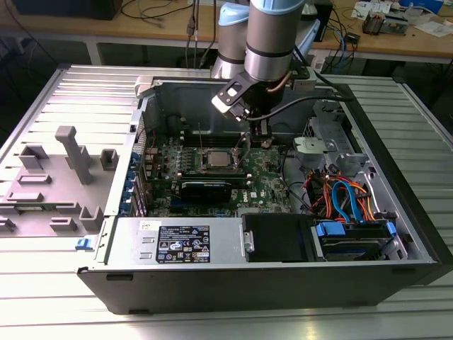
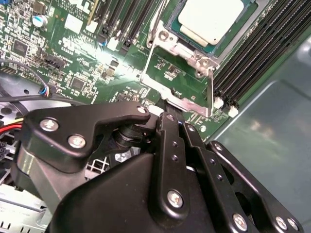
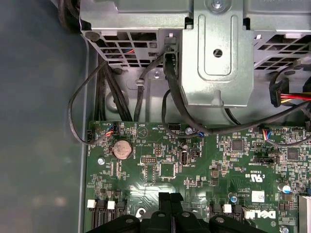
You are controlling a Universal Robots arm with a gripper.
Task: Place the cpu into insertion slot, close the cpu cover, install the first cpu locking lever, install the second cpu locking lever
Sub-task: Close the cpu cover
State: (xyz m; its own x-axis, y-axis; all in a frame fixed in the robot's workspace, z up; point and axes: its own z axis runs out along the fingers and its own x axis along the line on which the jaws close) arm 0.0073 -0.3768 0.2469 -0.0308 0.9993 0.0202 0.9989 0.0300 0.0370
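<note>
Down inside open black computer case [image 1: 212,290]: seeing black end effector [image 2: 175,121] pinched narrow, gripping nothing. Got dull silver square cpu [image 2: 211,19] flat on green motherboard [image 2: 73,58], thin silver-frame cpu cover [image 2: 170,92] flipped open beside.

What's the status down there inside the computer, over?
Tool shut, low over the board. Chip seated. Cover looks raised, beside tool. Nothing seen between them.

We see a black label [image 1: 182,244] with white marks on the near silver power supply [image 1: 228,246], a white sticker [image 1: 150,226] beside it, white upside-down print [image 3: 257,214] on the green motherboard [image 3: 214,145]
</note>
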